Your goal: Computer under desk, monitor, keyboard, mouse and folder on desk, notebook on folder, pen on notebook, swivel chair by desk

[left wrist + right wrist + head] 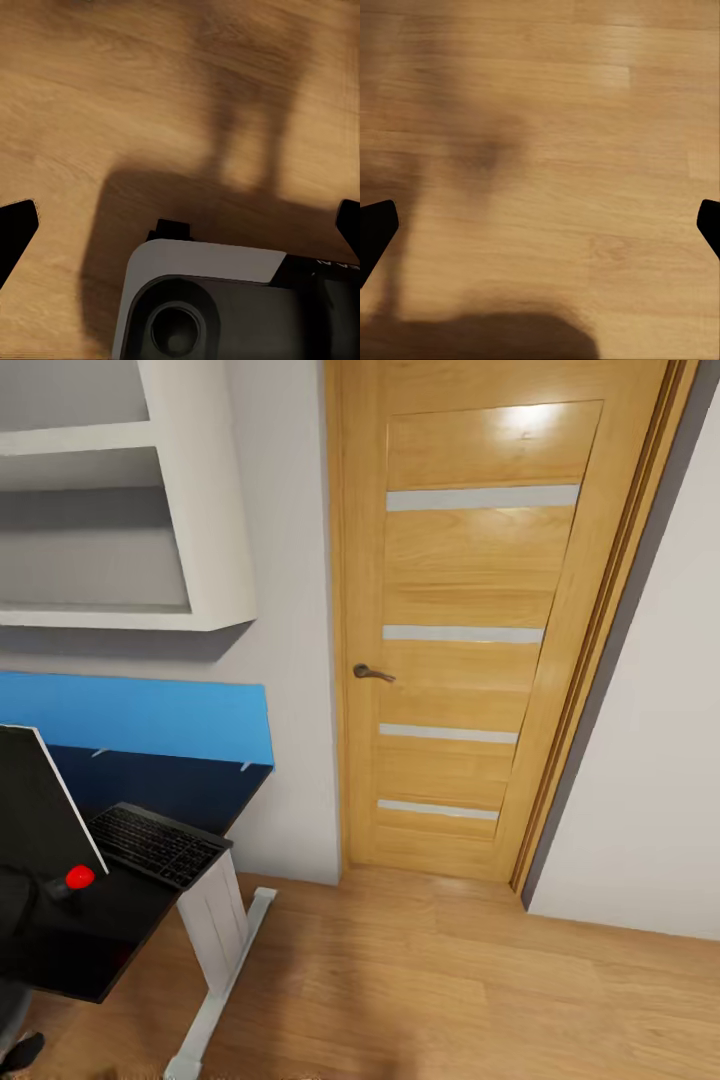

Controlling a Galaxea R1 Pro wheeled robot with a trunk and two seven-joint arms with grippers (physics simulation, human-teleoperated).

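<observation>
Both my arms hang low, pointing down at the wooden floor [555, 150]. My left claw [180, 225] and right claw [540, 225] have the fingers wide apart, holding nothing. From my head I see the keyboard [155, 843] lying on the black worktop [90, 950], beside the monitor [40, 810], near the door [480, 620].

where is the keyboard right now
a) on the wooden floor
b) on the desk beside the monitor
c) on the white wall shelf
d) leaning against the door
b: in the head view the keyboard lies flat on the black top of the desk, just beside the monitor.
</observation>
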